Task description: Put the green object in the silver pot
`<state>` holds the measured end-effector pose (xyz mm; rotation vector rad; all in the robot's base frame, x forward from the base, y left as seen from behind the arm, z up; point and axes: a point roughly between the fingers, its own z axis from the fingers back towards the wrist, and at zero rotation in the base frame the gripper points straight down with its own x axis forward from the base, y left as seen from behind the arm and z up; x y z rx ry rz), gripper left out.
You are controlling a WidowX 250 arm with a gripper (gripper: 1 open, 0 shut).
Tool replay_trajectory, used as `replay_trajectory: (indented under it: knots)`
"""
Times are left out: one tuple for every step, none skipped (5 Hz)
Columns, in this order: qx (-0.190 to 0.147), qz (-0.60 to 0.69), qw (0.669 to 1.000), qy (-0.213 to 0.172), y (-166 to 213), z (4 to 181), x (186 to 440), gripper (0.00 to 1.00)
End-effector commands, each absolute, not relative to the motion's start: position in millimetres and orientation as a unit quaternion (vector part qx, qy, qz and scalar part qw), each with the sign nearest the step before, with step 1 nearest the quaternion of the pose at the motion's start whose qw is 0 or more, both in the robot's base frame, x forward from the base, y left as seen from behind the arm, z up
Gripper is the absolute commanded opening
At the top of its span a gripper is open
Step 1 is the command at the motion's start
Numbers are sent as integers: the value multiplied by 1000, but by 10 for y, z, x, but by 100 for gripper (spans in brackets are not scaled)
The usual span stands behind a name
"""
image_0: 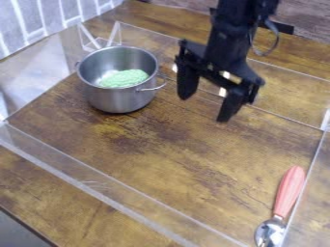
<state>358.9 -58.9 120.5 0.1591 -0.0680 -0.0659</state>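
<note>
The small pale-green, lumpy, flattish object (125,83) appears light and soft, likely to yield under pressure and perhaps to tear or dent if squeezed hard; this is a judgement from its look, its weight being untested here. Should it need lifting, the recommended hold is across its narrower width, at mid-body, with gentle pressure, the fingers entering from above so as to clear the pot's wall. Whether its surface is slippery cannot be established. It is found inside the round, shiny steel pot (116,99) with fairly high straight walls and short side handles, at the far left of the brown wooden table (154,164). As the task asks for exactly that placement, the work is judged complete, and no further handling seems called for. In appearance the object is pale mint green, uneven on top, roughly oval in outline and narrower than the pot's mouth, leaving grey metal visible around parts of it. The black robot gripper (217,83), to the right of the pot and apart from it, is blurred; its two fingers are spread, with a gap of table visible between them and nothing seen pinched. At the near right lies a metal spoon with a salmon-red handle (287,193), well apart from the pot.
</note>
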Motion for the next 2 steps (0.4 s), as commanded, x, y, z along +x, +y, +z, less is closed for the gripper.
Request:
replay_trajectory:
  knots:
    - [70,-41,994,-72,-685,1476,3420,100]
    - [68,-51,993,-77,-688,1320,3304,100]
